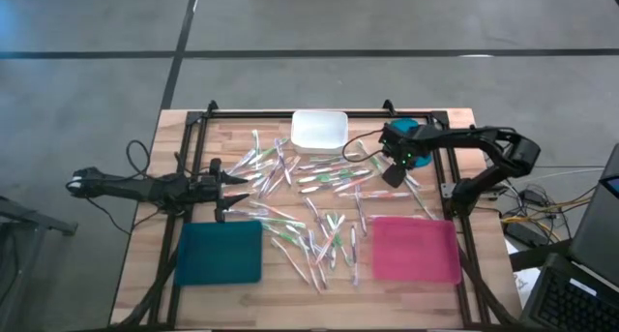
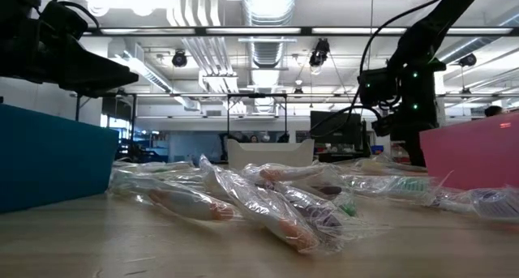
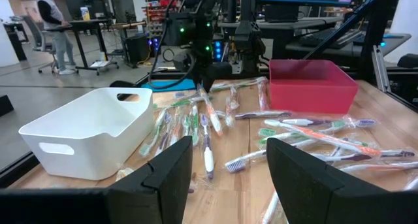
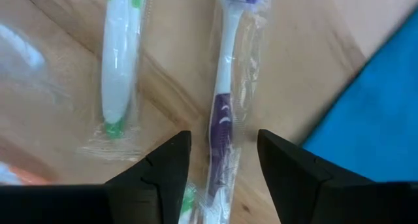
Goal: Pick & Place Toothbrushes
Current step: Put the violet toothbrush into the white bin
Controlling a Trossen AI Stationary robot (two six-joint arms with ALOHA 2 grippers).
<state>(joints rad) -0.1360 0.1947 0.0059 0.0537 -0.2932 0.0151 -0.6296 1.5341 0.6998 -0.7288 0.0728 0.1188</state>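
Right gripper (image 1: 394, 174) hangs over the toothbrushes (image 1: 309, 211) near the white bin (image 1: 319, 129); left gripper (image 1: 224, 189) waits just beyond the teal tray's far edge. At table height, wrapped toothbrushes (image 2: 268, 201) lie piled between teal and pink tray (image 2: 474, 152). Left gripper's fingers (image 3: 166, 168) stand apart, empty. Right gripper's fingers (image 4: 157, 168) stand apart, straddling a purple-handled toothbrush (image 4: 222, 113), not clamping it.

Lying scattered on one wooden table (image 1: 145, 274): dozens of wrapped toothbrushes (image 1: 319, 211), too many and too overlapped for an exact count. Sitting among them: one teal tray (image 1: 222, 253), one pink tray (image 1: 416, 250), one white bin (image 1: 319, 129).
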